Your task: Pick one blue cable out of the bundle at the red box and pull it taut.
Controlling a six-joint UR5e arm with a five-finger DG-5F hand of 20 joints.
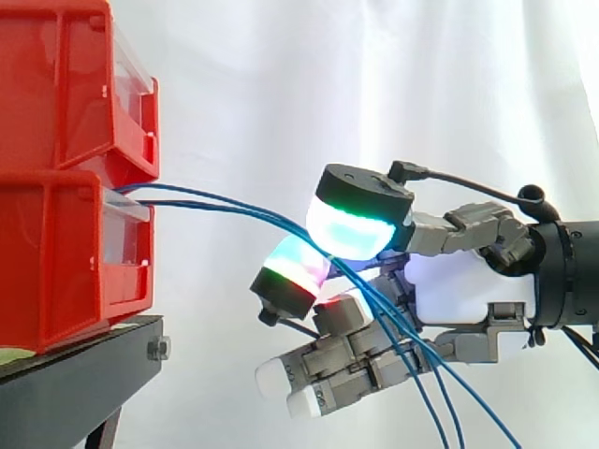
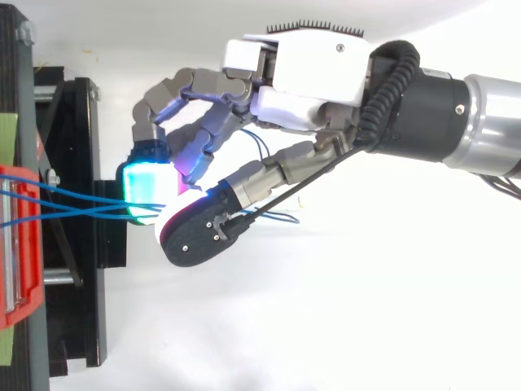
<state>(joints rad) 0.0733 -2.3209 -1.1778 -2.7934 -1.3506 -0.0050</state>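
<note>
Blue cables (image 1: 225, 204) come out of the gap between the two stacked red boxes (image 1: 65, 253) at the left and arc rightward with some slack. My hand (image 1: 459, 290) comes in from the right, its fingers curled. The green-cyan thumb pad (image 1: 351, 232) and a red-green finger pad (image 1: 298, 267) close together where the cables pass between them. Past the pinch, three blue strands hang down across the palm to the lower right. In the top view the cables (image 2: 73, 204) run from the red box (image 2: 20, 244) straight into the glowing pads of the hand (image 2: 309, 81).
The boxes stand on a black stand (image 1: 84, 374) at the left, with a white curtain behind. Open air lies between the stand's edge and my hand. Two lower fingers with white pads (image 1: 281, 376) point toward the stand.
</note>
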